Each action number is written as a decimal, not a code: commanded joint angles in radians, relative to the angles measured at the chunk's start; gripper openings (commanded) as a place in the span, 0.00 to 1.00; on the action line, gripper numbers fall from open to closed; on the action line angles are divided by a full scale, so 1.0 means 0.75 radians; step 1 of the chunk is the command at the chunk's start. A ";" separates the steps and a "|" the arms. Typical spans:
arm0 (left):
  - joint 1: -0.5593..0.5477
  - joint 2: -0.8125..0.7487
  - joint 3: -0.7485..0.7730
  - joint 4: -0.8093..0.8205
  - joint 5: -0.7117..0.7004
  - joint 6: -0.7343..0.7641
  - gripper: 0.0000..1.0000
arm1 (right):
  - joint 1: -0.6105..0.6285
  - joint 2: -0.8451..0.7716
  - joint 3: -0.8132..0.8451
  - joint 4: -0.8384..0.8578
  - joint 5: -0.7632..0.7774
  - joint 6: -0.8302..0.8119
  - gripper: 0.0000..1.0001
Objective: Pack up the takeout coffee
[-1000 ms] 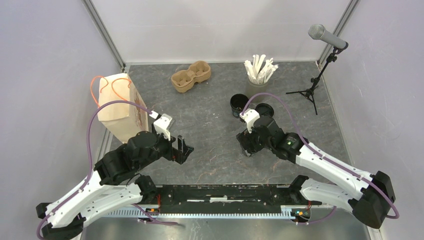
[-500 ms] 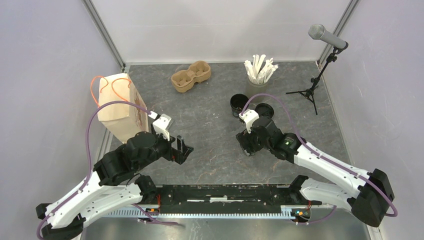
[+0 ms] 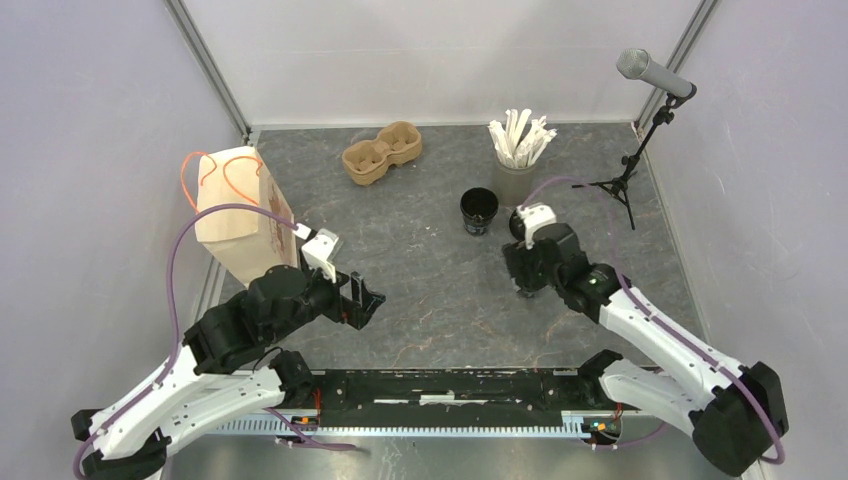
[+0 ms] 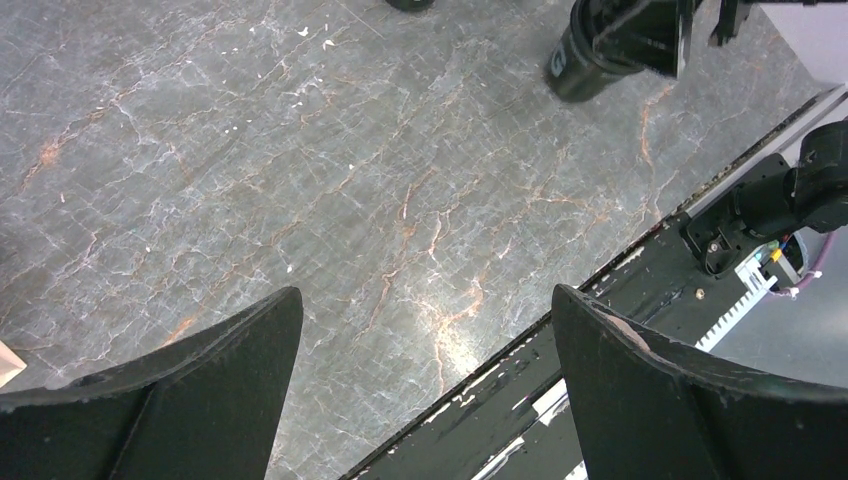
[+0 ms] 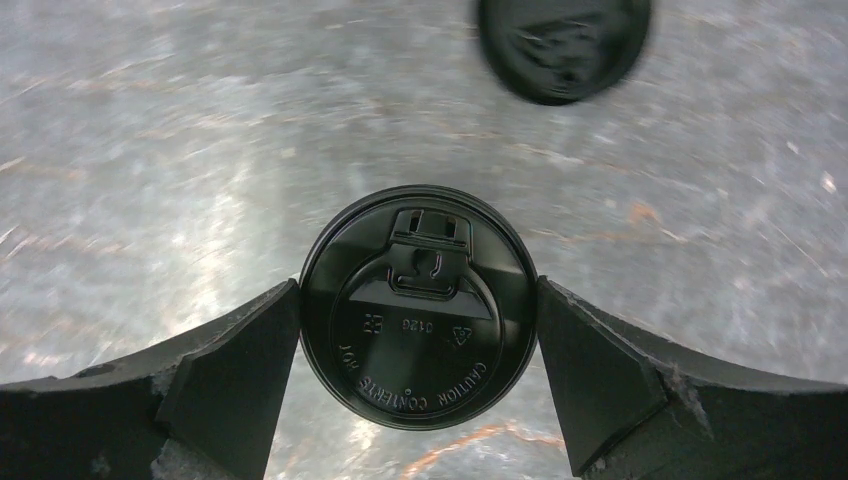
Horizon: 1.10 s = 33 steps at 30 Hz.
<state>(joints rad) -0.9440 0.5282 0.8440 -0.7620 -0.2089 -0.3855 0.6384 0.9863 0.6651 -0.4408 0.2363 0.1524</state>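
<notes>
Bag: one, tan paper, two orange loop handles, upright at far left of grey veined table. Left gripper, near left, just right of bag, hovering over bare tabletop, fingers spread wide and holding nothing. Pulp carrier: one, brown, two wells, far, left of centre. Open black cup: one, lidless, upright, right of centre. Just right of it, one more black round thing, half hidden behind wrist in top view, blurred in right wrist view; cup or lid, cannot tell. Takeout coffee: one, black lid on, nearer than both of those, between fingers of right gripper; fingers set wide yet meeting lid rim on both sides, gripping it; lid print sharp against smeared tabletop. Standing or lifted, cannot tell. Grey cup of white sticks: one, far, right of centre; sticks too bunched to count. Microphone: one, on small tripod, far right corner.
</notes>
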 commanded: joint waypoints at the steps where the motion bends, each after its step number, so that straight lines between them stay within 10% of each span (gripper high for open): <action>1: -0.003 -0.023 0.000 0.022 -0.007 0.062 1.00 | -0.215 -0.026 -0.048 -0.046 -0.009 -0.021 0.91; 12: -0.003 -0.049 -0.001 0.014 -0.014 0.062 1.00 | -0.601 -0.012 -0.018 -0.063 -0.186 -0.117 0.91; 33: -0.003 0.140 0.115 -0.059 -0.325 0.002 1.00 | -0.614 -0.082 0.217 -0.184 -0.202 -0.097 0.98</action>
<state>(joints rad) -0.9440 0.6090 0.8680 -0.8135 -0.4049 -0.3870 0.1810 0.9321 0.8066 -0.5838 0.0925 0.0837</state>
